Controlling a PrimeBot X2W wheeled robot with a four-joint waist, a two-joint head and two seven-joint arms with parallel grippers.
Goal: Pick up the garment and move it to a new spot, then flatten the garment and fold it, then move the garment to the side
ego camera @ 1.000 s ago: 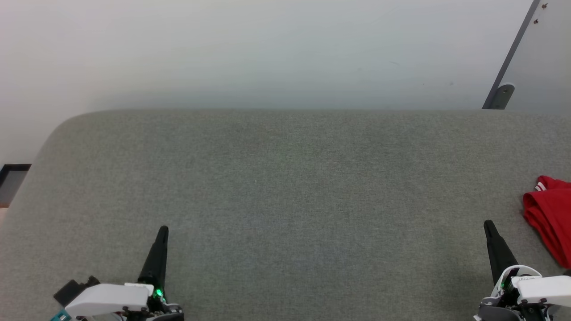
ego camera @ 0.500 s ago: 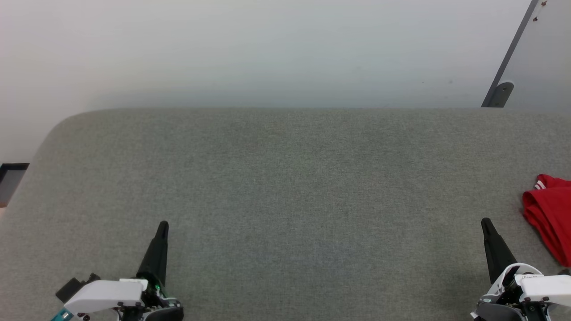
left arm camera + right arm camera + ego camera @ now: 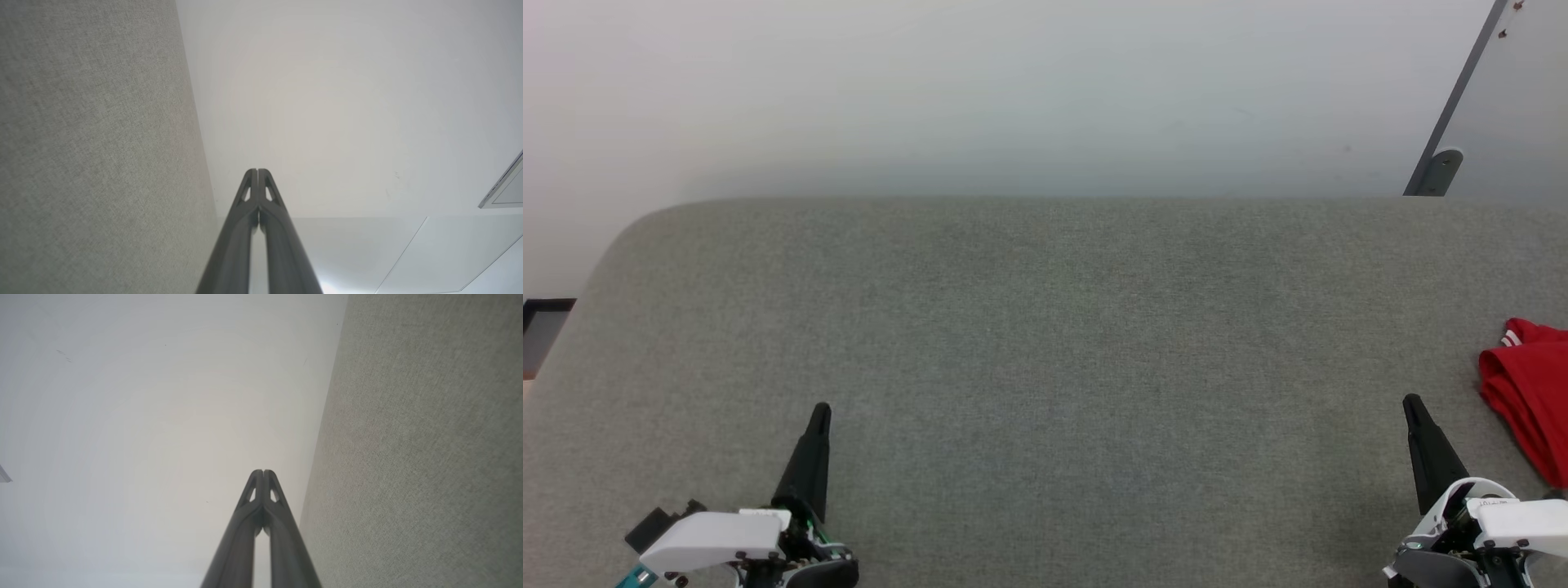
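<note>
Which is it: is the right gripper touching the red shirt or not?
Apart. The head view shows bare grey fabric surface between the right gripper and the red garment.

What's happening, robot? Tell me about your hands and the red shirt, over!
Copy: left hand shut, empty; right hand shut, empty. The red jersey folded at far right, untouched. Nothing blocking.

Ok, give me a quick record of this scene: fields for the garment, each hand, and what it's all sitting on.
garment: red, white-striped trim at its top, lying at the right edge of the head view, partly cut off
left hand: shut, empty, lower left above the surface
right hand: shut, empty, lower right, left of the garment, not touching it
surface: grey fabric-covered top, rounded far-left corner
backdrop: plain pale wall
</note>
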